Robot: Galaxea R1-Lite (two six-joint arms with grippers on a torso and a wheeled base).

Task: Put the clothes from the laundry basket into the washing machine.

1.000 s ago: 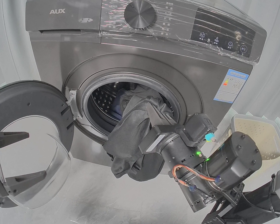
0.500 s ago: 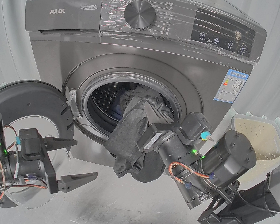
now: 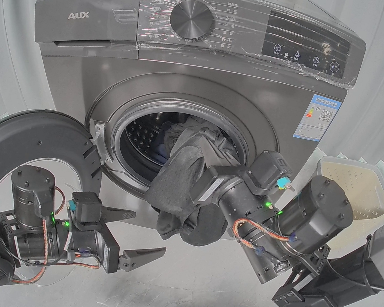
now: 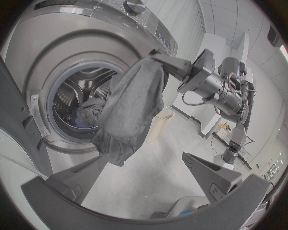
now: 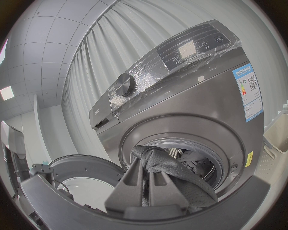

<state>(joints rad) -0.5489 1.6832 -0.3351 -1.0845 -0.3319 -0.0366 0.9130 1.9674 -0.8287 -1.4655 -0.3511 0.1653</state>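
Door point(image 3: 25, 133): standing open at the left of the washer point(image 3: 190, 78).
Basket point(image 3: 360, 189): sitting on the floor, right of the washer.
Garment point(image 3: 180, 178): hanging in front of the drum opening, held by the right gripper point(image 5: 146, 173).
Clothes point(image 4: 88, 112): lying inside the drum, behind the garment.
Left gripper point(image 3: 149, 232): hovering before the door, apart from the garment.

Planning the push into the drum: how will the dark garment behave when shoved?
Likely floppy: the dark garment drapes from the right hand and sags below the door opening. Probably light: a small pinch holds it.
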